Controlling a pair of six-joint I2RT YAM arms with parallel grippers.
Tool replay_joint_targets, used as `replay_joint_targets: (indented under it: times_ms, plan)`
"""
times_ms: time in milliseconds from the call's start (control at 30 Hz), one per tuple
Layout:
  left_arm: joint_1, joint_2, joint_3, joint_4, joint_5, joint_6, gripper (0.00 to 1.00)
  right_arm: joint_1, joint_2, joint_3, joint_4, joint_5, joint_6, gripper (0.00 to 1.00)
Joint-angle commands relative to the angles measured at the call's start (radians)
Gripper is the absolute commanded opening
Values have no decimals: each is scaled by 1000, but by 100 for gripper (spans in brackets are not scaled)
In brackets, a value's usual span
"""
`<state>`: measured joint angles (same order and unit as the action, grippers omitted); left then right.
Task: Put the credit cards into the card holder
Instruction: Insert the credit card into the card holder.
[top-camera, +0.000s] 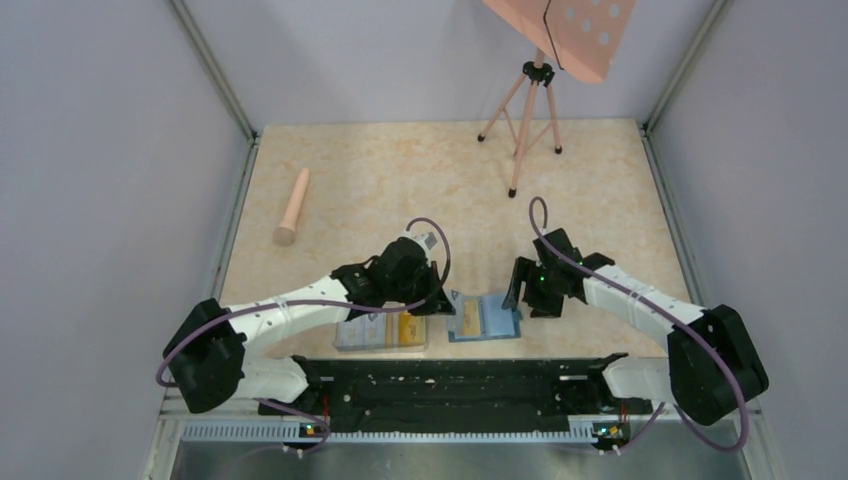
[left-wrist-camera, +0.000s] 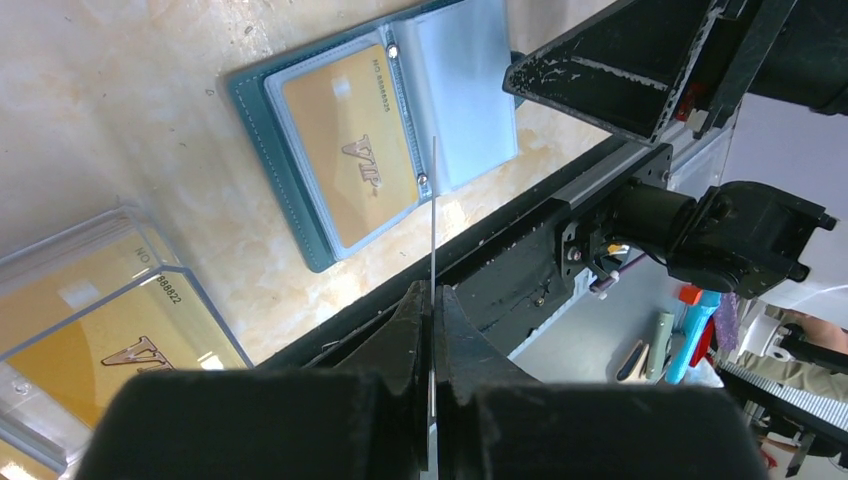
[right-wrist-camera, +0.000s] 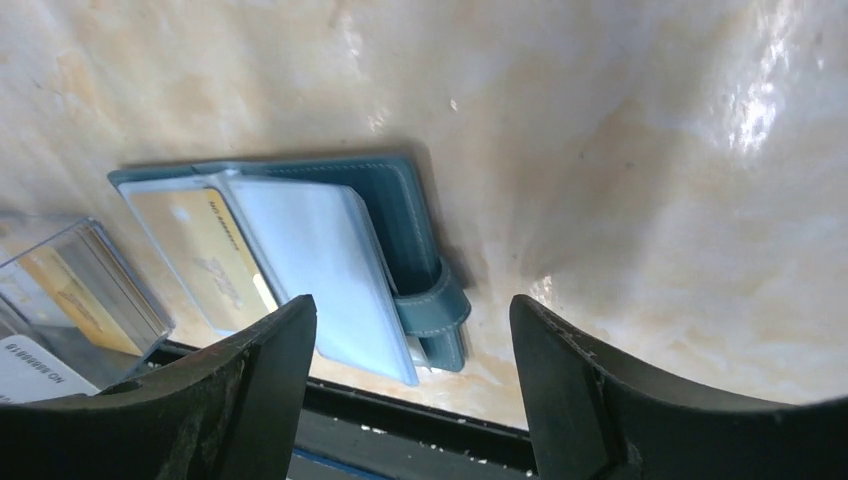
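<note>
The teal card holder (top-camera: 485, 318) lies open near the table's front edge. In the left wrist view (left-wrist-camera: 300, 210) a yellow-orange card (left-wrist-camera: 350, 160) sits in its left pocket, and a pale clear sleeve (left-wrist-camera: 465, 90) stands half lifted. My left gripper (left-wrist-camera: 432, 290) is shut on a thin card (left-wrist-camera: 434, 210) seen edge-on, held above the table just left of the holder. My right gripper (right-wrist-camera: 410, 330) is open and empty above the holder's snap tab (right-wrist-camera: 435, 305); in the top view it (top-camera: 525, 290) hovers at the holder's right edge.
A clear plastic box (top-camera: 380, 333) with yellow cards (left-wrist-camera: 130, 345) lies left of the holder. A pink cylinder (top-camera: 292, 208) lies at the far left, and a tripod (top-camera: 525, 110) stands at the back. The black base rail (top-camera: 460, 385) runs along the front edge.
</note>
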<state>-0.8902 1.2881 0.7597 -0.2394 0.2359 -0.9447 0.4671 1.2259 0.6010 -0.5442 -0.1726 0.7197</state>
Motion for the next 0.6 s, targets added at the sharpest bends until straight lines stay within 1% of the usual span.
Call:
replay_joint_targets:
  times_ms: [0, 200, 267, 400, 567]
  plan:
    - [-3, 16, -8, 55, 9, -9, 0, 9, 44, 79, 23, 17, -93, 71]
    - [-1, 31, -24, 79, 19, -15, 0, 8, 98, 67, 149, -101, -133, 70]
    - [-1, 37, -31, 90, 25, -19, 0, 9, 108, 65, 159, -122, -139, 69]
    - [-1, 54, -41, 110, 32, -23, 0, 9, 79, 48, 151, -134, -134, 67]
    - [-1, 88, -41, 138, 45, -28, 0, 9, 36, 4, 151, -169, -120, 53]
